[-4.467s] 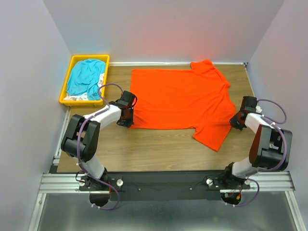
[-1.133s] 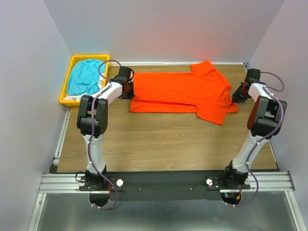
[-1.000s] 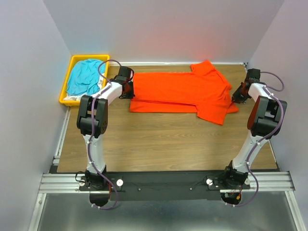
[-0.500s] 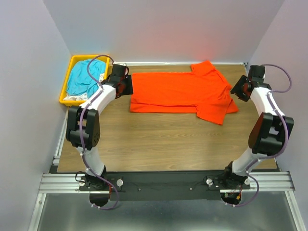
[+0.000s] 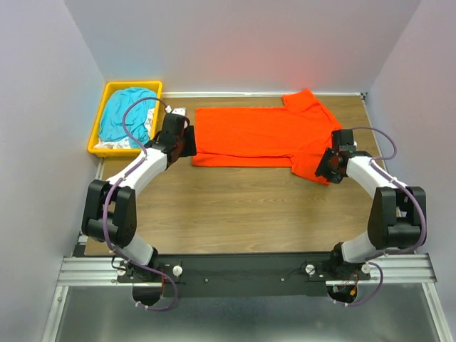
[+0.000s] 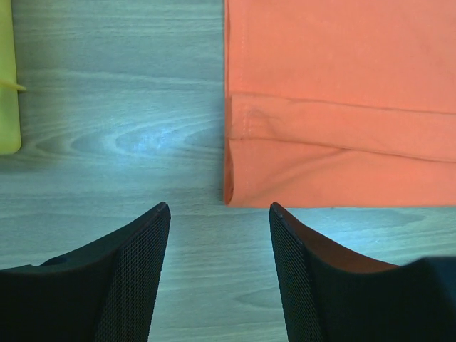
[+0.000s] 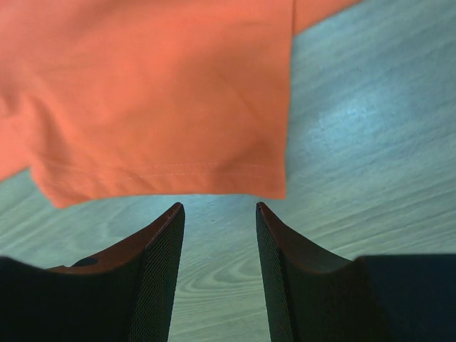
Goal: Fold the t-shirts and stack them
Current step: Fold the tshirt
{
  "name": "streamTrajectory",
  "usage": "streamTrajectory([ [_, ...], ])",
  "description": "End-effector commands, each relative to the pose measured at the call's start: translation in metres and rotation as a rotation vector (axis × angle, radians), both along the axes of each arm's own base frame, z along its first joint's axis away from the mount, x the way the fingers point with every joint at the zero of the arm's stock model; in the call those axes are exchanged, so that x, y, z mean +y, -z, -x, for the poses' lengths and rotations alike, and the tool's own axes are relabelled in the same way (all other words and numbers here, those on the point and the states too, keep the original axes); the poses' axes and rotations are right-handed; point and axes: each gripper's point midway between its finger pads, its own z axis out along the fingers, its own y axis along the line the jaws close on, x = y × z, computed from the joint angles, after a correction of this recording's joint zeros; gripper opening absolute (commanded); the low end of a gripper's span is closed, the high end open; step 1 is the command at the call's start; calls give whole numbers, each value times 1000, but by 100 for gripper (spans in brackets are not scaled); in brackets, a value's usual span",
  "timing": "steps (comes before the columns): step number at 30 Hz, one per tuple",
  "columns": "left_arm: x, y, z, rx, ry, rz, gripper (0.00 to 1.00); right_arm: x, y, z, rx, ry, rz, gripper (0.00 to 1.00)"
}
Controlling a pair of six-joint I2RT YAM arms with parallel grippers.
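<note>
A bright orange-red t-shirt [image 5: 263,135] lies folded lengthwise across the far half of the table, one sleeve [image 5: 317,167] sticking out toward me on the right. My left gripper [image 5: 187,146] hovers open just short of the shirt's near-left folded corner [image 6: 231,192], nothing between its fingers [image 6: 142,271]. My right gripper [image 5: 326,171] stands open at the sleeve's hem [image 7: 164,178], also empty. In the wrist views my left gripper [image 6: 219,214] and right gripper [image 7: 217,210] show only bare wood between the jaws. A teal-blue t-shirt [image 5: 125,117] lies crumpled over white fabric [image 5: 110,144].
The yellow bin [image 5: 132,84] holding the teal and white cloth stands at the far left corner; its edge [image 6: 6,85] shows in the left wrist view. Grey walls close in both sides and the back. Bare wooden table [image 5: 235,206] stretches between the shirt and the arm bases.
Both grippers opened and let go of the shirt's near edge after folding it over. Both arms drew back toward me, the left to the near-left corner, the right to the sleeve hem.
</note>
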Motion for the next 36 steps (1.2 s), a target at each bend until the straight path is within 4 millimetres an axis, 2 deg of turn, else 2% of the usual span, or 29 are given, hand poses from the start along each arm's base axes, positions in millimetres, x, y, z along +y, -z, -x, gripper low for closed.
streamTrajectory([
  [1,-1,-22,-3,-105,5,31,66,-7,11,0,-1,54,52,52],
  [3,0,-20,2,-115,7,32,66,-9,19,0,18,62,58,52],
  [5,1,-28,3,-156,2,36,66,-9,23,-3,22,69,59,52],
  [6,4,-21,8,-150,0,32,66,-10,26,-3,24,74,60,52],
  [7,5,-29,7,-184,-5,36,66,-10,31,-3,31,80,59,52],
  [8,7,-23,10,-180,-9,30,66,-11,34,-3,35,83,64,51],
  [11,9,-24,10,-200,-13,22,66,-13,42,-2,48,87,75,51],
  [13,11,-19,11,-198,-18,17,66,-16,48,1,63,86,91,45],
  [14,11,-16,11,-193,-19,15,66,-16,49,1,67,83,96,35],
  [16,10,-14,11,-188,-15,16,66,-17,49,2,69,76,102,24],
  [18,10,-13,12,-184,-13,18,66,-16,44,0,57,67,103,10],
  [20,10,-11,11,-180,-14,15,66,-16,32,-9,21,58,99,2],
  [25,8,-9,9,-173,-1,12,66,-12,-4,-43,-83,43,84,1],
  [26,6,-9,9,-174,6,16,66,-10,-17,-60,-121,42,75,1],
  [29,5,-6,9,-165,16,18,66,-9,-32,-86,-165,48,66,1],
  [30,5,-6,9,-164,16,18,66,-9,-47,-103,-209,52,68,1],
  [31,4,-6,9,-165,20,17,66,-9,-41,-111,-196,53,67,1],
  [33,5,-7,8,-167,19,17,66,-9,-45,-129,-214,50,69,1],
  [34,5,-7,9,-161,21,15,66,-9,-57,-144,-248,51,70,1],
  [35,4,-7,9,-157,26,18,66,-10,-47,-153,-232,55,75,1],
  [36,2,-10,9,-157,30,23,66,-10,-47,-160,-237,57,77,1],
])
